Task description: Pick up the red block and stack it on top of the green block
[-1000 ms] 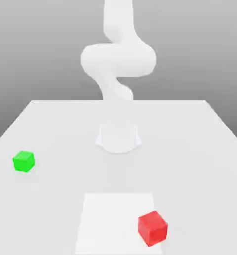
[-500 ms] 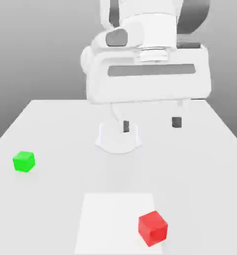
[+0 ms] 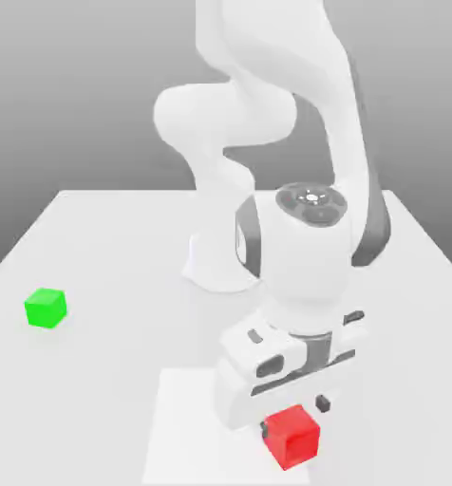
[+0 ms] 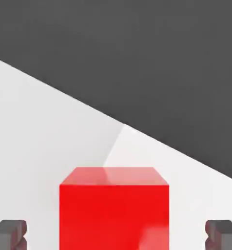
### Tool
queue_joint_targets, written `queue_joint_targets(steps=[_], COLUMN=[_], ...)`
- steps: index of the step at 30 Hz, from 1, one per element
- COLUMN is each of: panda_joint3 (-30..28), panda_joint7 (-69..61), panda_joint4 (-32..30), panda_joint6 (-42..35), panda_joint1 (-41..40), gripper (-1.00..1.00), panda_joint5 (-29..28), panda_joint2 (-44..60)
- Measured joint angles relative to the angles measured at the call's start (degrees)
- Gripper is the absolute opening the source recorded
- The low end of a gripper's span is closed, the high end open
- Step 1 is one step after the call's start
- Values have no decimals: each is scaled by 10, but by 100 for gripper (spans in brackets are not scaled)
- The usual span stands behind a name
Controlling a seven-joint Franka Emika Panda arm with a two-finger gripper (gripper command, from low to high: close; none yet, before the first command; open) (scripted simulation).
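The red block [image 3: 291, 439] sits on the white table [image 3: 97, 380] near its front edge, right of centre in the exterior view, on a paler square patch. My gripper [image 3: 292, 418] has come down right over it. In the hand view the red block [image 4: 114, 215] lies between the two dark fingertips [image 4: 9, 234], with a clear gap on either side, so the gripper [image 4: 115, 235] is open and straddles the block without touching it. The green block [image 3: 46, 308] rests alone at the exterior view's left, far from the hand.
The arm's round base [image 3: 211, 266] stands at the middle of the table behind the hand. The paler square patch [image 3: 187, 427] marks the front centre. The table's edge shows close beyond the red block in the hand view.
The hand has swung down from high over the table to the red block, and its fingers now stand on either side of it. Neither block has moved.
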Motion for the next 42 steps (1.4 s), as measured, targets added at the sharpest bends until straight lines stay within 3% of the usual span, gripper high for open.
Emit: queue_joint_targets(steps=[6, 11, 13, 16, 21, 30, 36, 42], panda_joint3=[1, 2, -27, -79, -155, -289, -323, -295], panda_joint7=[1, -2, -4, -4, -8, -36, -86, -185], panda_joint4=[0, -14, -27, -51, -97, -179, -185, -184], panda_joint6=[2, -73, -86, -93, -104, -114, -59, 17], panda_joint1=[-1, -4, -28, -85, -275, -450, -442, -434], gripper=[-100, -100, -100, -100, -100, -100, -100, -100], panda_joint5=[-1, 2, -8, -28, -74, -117, -55, 86], panda_joint2=[2, -87, -114, -147, -210, -303, -252, -161])
